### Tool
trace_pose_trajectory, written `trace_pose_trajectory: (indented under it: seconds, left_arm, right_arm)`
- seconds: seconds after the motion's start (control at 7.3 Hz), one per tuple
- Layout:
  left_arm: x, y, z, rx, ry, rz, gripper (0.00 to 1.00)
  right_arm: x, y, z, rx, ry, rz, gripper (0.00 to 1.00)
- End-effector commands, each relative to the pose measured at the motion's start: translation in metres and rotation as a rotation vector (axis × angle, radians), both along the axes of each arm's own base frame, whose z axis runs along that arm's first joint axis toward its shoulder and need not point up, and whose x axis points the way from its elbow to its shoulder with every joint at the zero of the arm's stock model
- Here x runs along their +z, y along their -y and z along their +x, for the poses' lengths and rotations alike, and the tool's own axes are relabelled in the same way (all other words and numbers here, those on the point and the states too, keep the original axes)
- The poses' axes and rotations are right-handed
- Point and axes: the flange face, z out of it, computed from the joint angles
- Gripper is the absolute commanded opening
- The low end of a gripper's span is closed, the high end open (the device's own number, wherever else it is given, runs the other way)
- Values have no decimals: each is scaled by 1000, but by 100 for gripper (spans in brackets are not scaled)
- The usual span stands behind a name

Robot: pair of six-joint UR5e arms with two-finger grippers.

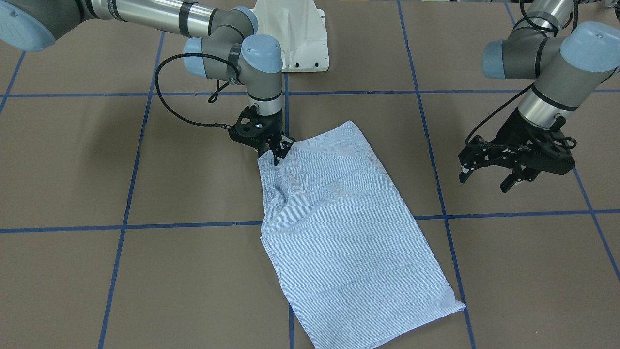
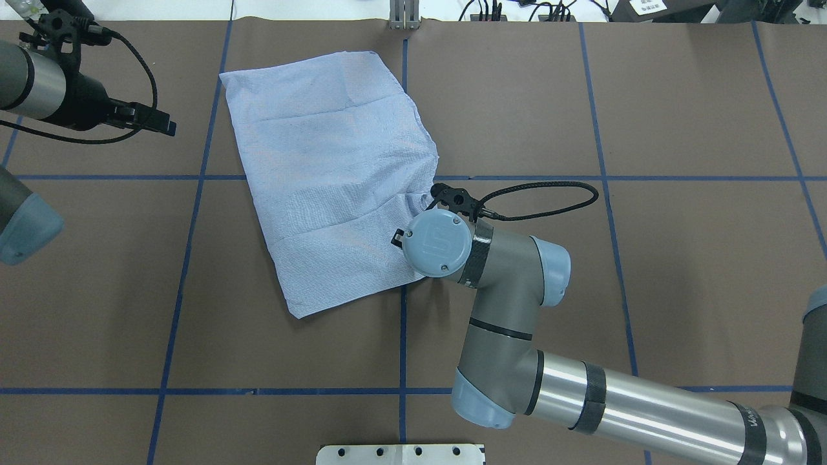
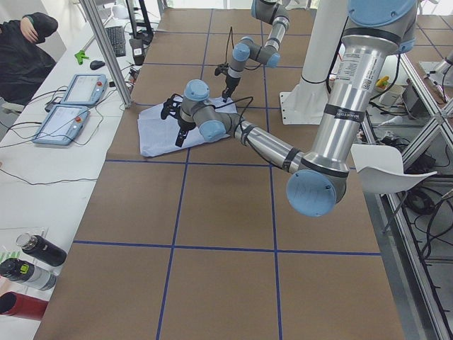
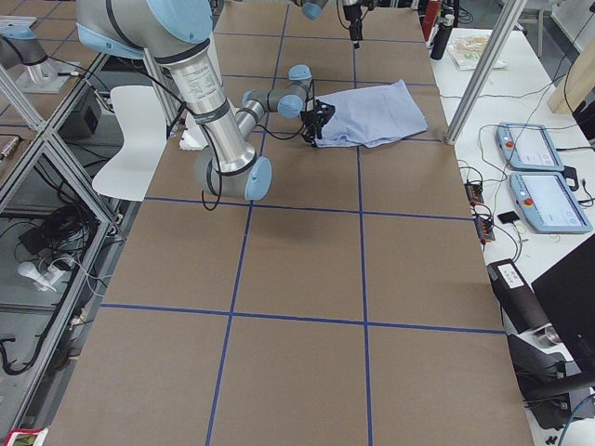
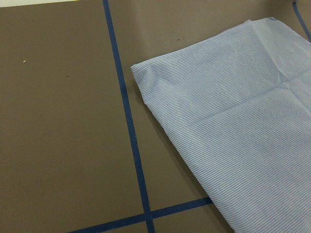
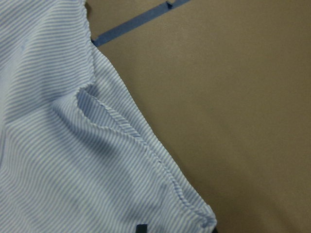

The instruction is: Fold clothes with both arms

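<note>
At the shirt (image 1: 339, 218) edge, right fingers (image 1: 277, 156) are still closing; left fingers (image 1: 508, 183) hang spread, empty; cap (image 2: 440, 242) shows UR.

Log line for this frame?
shirt: folded, flat | right hand: at shirt corner, grip unclear | left hand: open, off shirt

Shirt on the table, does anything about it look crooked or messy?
Yes. The shirt lies skewed to the blue grid lines, and its edge by the right gripper is bunched into wrinkles; the rest is flat.

Shirt (image 1: 339, 218) lies on table (image 1: 145, 281), right tool (image 1: 278, 150) at its edge.
</note>
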Motion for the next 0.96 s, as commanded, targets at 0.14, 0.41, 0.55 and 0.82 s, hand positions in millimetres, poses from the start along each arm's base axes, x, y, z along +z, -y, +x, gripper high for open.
trace_pose_trajectory:
  seconds: [0.14,0.41,0.55,0.82]
  left_arm:
    - [-2,0,1,-1,-3,1,100]
    - [-3,-1,0,-1,-5,2,100]
    - [-5,-2,1,1,-7,4,100]
    - [-7,-3,2,3,-9,6,100]
  right_arm:
    - [0,4,3,5,-14,-2,0]
    - [-4,13,15,13,-20,-8,0]
    - [-8,8,30,14,-11,-6,0]
    - [2,-35,77,0,14,5,0]
